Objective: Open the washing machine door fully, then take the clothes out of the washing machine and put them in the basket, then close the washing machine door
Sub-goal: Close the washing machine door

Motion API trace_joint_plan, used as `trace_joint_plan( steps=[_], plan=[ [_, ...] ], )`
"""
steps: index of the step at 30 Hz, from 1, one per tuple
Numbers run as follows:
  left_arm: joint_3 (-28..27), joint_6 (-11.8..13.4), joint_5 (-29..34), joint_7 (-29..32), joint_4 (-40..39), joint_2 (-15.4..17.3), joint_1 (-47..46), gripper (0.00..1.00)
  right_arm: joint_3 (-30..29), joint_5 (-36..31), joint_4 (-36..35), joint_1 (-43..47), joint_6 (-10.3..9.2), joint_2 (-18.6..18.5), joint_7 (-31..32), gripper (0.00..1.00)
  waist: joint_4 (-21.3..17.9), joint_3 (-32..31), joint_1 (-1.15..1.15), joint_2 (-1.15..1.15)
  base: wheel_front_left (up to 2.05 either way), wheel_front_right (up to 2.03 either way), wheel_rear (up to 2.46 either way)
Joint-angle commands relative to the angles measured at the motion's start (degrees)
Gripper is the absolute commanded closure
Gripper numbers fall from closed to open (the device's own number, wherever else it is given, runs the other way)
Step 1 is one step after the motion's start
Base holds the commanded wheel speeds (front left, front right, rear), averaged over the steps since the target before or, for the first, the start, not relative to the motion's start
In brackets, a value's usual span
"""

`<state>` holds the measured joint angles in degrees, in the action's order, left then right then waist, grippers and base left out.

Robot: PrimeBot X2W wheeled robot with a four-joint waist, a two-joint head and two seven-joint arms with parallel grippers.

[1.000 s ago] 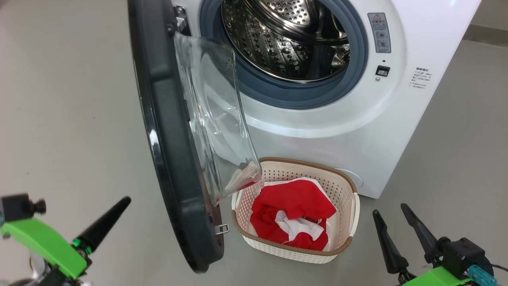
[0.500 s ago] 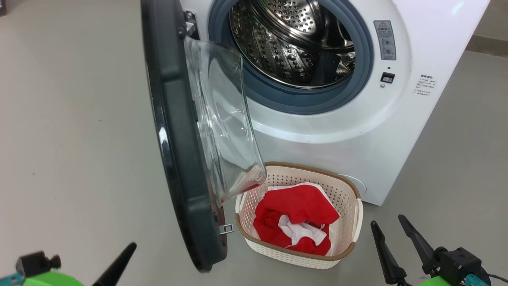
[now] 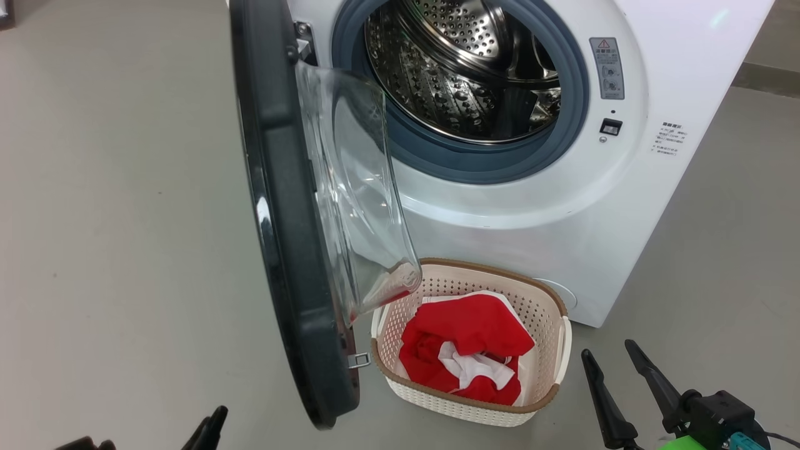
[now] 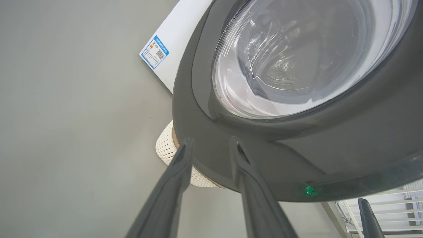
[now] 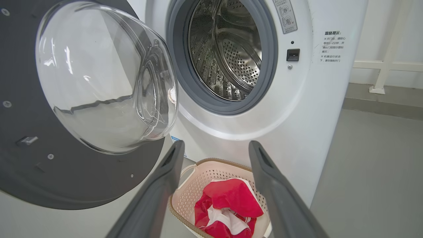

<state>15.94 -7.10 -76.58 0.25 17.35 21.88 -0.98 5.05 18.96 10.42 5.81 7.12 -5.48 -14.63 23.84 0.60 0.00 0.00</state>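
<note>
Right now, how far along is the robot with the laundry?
Done: the door stands open, the drum's visible part looks empty, and the clothes lie in the basket. In hand: nothing; the left gripper, by the door's rim, and the right gripper are open and empty. Left: closing the door.

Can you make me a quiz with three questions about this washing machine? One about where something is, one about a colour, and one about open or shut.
1. Where are the clothes? A in the drum. B in the basket. C on the floor.
2. What colour is the basket's rim? A brown. B blue. C green.
3. How is the washing machine door? A shut. B open. C lying on the floor.
Answers: 1 B, the red fabric lies inside the basket. 2 A, a brown band runs round its top. 3 B, it stands swung out, leaving the drum in plain sight.
</note>
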Motion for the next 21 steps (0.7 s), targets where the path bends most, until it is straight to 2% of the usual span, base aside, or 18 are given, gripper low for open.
trace_joint_plan(
  steps=[1, 2, 3, 7, 12, 15, 16, 21],
  plan=[
    [-0.90, -0.38, 1.21, -3.16, -0.28, 2.14, -1.76, 0.18, 1.53, -0.29, -1.29, -0.52, 0.36, -0.73, -0.37, 0.00, -0.07, 0.04, 0.00, 0.00, 0.00, 0.00, 0.00],
    [-0.09, -0.38, 1.84, -4.58, 0.02, 2.39, -1.86, 0.12, 1.49, -0.28, -1.29, -0.51, 0.36, -0.75, -0.37, 0.00, -0.11, 0.03, 0.00, 0.00, 0.00, 0.00, 0.00],
    [0.69, -0.38, 2.41, -6.05, 0.32, 2.61, -1.96, 0.00, 1.44, -0.27, -1.28, -0.50, 0.36, -0.76, -0.37, 0.00, -0.14, 0.02, 0.00, 0.00, 0.00, 0.00, 0.00],
    [3.54, -0.38, 4.72, -11.88, 1.79, 3.31, -2.42, 0.00, 1.20, -0.20, -1.18, -0.47, 0.36, -0.78, -0.37, 0.00, -0.26, -0.12, 0.00, 0.00, 0.00, 0.00, 0.00],
    [6.01, -0.38, 11.16, -14.99, 5.03, 3.91, -3.07, 0.00, 0.79, -0.19, -1.17, -0.30, 0.36, -0.69, -0.37, 0.00, -0.34, -0.49, 0.00, 0.00, 0.00, 0.00, 0.00],
    [2.22, -0.38, 17.48, -15.20, 6.75, 2.24, -3.51, 0.00, 0.47, -0.22, -1.26, -0.09, 0.36, -0.57, -0.37, 0.00, -0.22, -0.71, 0.00, 0.00, 0.00, 0.00, 0.00],
    [2.22, -0.38, 17.48, -15.20, 6.75, 2.24, -3.51, 0.00, 0.47, -0.22, -1.26, -0.09, 0.36, -0.57, -0.37, 0.00, -0.22, -0.71, 0.00, 0.00, 0.00, 0.00, 0.00],
    [-5.31, -0.38, 30.88, -15.23, 6.74, -1.83, -2.34, 0.00, 0.21, -0.30, -1.33, 0.32, 0.36, -0.36, -0.37, 0.00, -0.12, -1.11, 0.00, 0.00, 0.00, 0.00, 0.00]
  ],
)
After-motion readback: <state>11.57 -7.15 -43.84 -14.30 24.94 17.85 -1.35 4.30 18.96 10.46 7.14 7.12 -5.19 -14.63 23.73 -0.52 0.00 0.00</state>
